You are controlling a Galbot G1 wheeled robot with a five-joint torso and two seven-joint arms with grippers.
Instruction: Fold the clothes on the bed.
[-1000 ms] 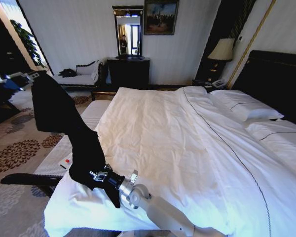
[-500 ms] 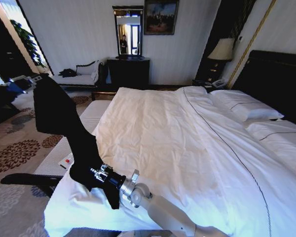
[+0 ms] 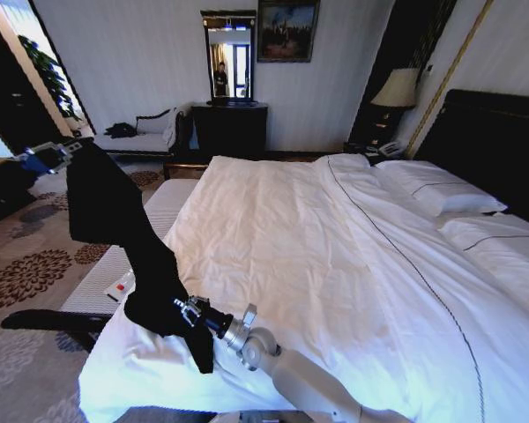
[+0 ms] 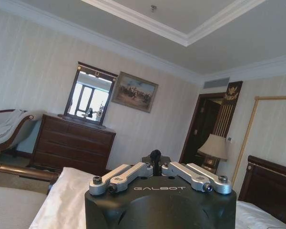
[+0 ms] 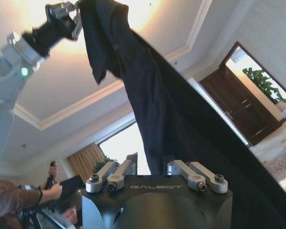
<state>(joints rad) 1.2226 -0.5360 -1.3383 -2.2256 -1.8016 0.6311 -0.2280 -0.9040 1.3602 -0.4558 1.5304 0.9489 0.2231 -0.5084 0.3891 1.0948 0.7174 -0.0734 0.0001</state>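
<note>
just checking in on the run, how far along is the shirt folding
Early. Done: the shirt is picked up off the bed. In hand: it hangs stretched in the air beside the bed's foot, the left gripper holding its upper end and the right gripper opening by its lower end. Left: no fold shows yet; the shirt has not been laid on the bed or folded.

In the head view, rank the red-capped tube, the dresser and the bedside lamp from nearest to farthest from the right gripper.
From the right gripper, opening by the T-shirt at the bed's near corner:
1. Tube, on the bench just to its left.
2. Dresser, against the far wall.
3. Lamp, far right corner by the headboard.
</note>
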